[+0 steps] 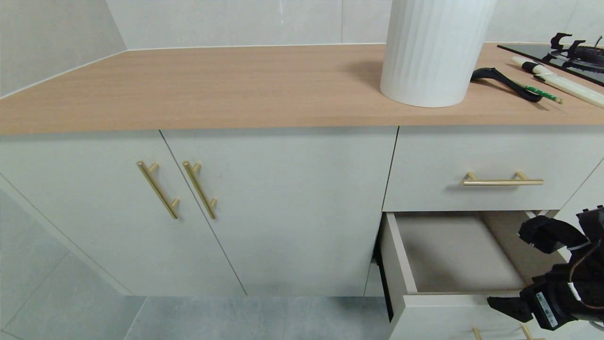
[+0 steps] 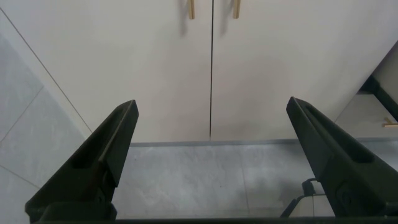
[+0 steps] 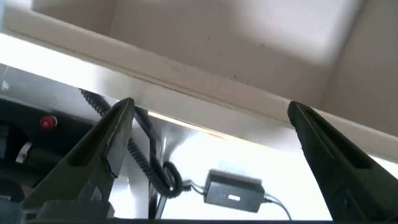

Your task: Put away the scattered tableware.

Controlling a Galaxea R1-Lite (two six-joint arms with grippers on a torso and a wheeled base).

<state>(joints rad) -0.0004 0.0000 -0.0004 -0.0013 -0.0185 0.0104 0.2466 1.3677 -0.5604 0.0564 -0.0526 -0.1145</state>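
On the desk [image 1: 212, 85], a utensil [image 1: 505, 80] is laid beside a holder [image 1: 432, 52]. Fingers are held apart on the right gripper [image 1: 509, 267], at the open drawer [image 1: 453, 255], and on the left gripper [image 2: 211, 121].

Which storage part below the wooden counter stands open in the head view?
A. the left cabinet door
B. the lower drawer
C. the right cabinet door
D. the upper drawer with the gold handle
B: the lower drawer is pulled out so that its floor shows, while the upper drawer and both cabinet doors are shut.
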